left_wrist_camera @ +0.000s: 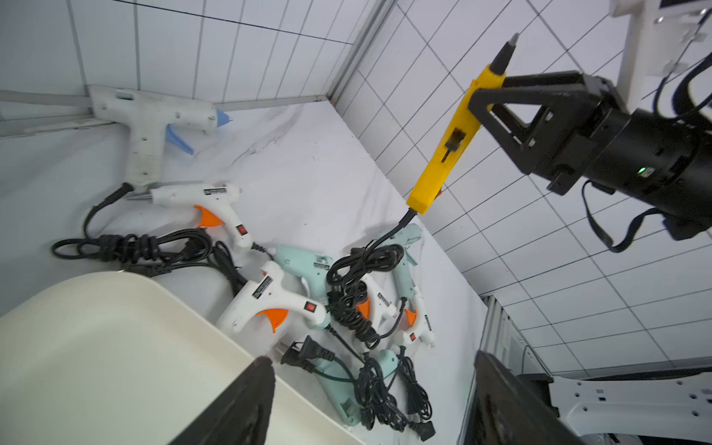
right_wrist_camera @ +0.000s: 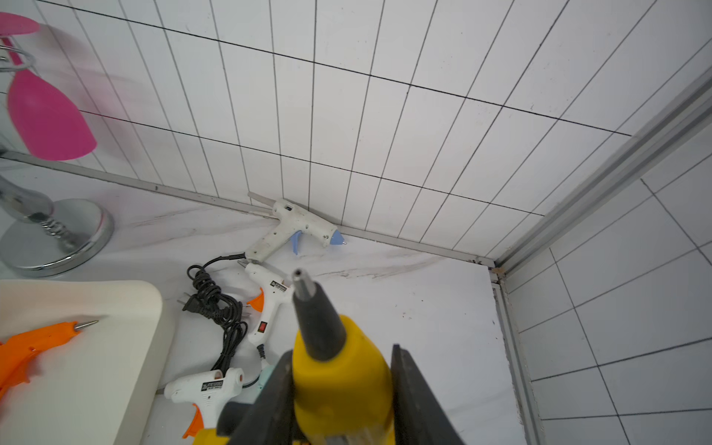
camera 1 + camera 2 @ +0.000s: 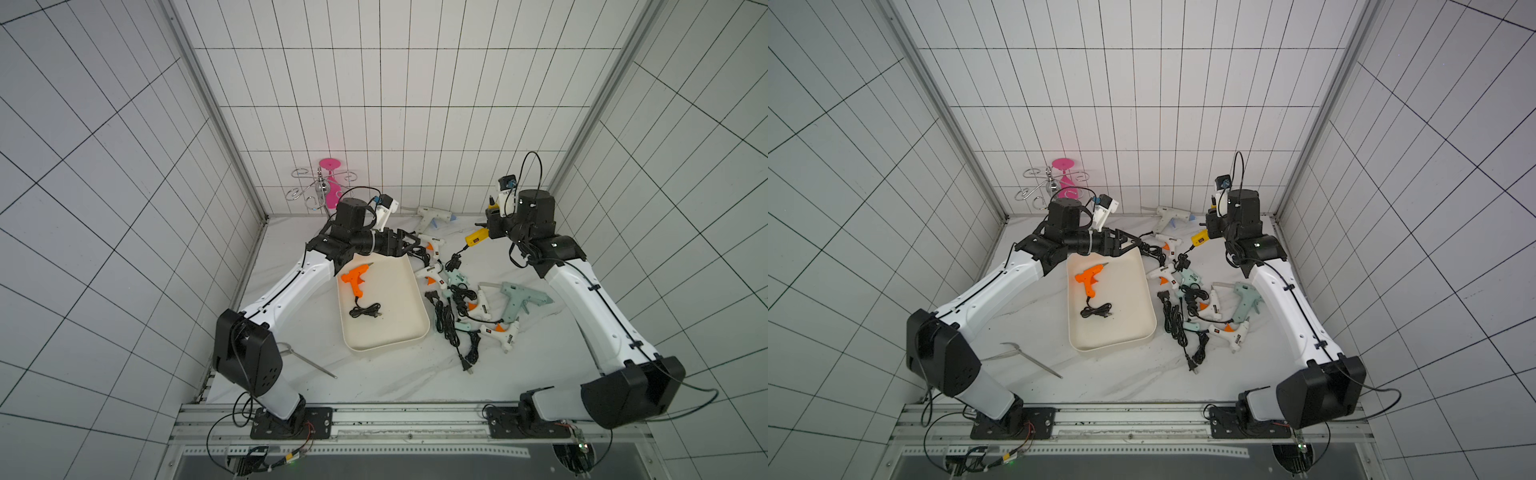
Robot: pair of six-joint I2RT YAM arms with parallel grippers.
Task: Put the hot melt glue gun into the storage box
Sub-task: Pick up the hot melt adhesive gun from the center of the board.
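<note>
Cord (image 1: 366,262) is my worry: right hand (image 2: 341,366) pinches the yellow glue gun (image 1: 450,142) aloft, short of the storage box (image 3: 415,299), its coil hanging by the pile (image 3: 469,307). It may snag there on the swing over; left hand (image 3: 411,245) is spread, empty.

storage box (image 3: 399,320): cream shallow tray, rounded corners, sitting flat, long axis roughly 12–6. orange glue gun (image 3: 353,279) lies inside near its 11 o'clock corner, cord coiled at its 6. yellow glue gun (image 3: 476,237) hangs in the air at the box's 1 o'clock, clamped in right gripper (image 1: 477,102), cord trailing down.
</note>
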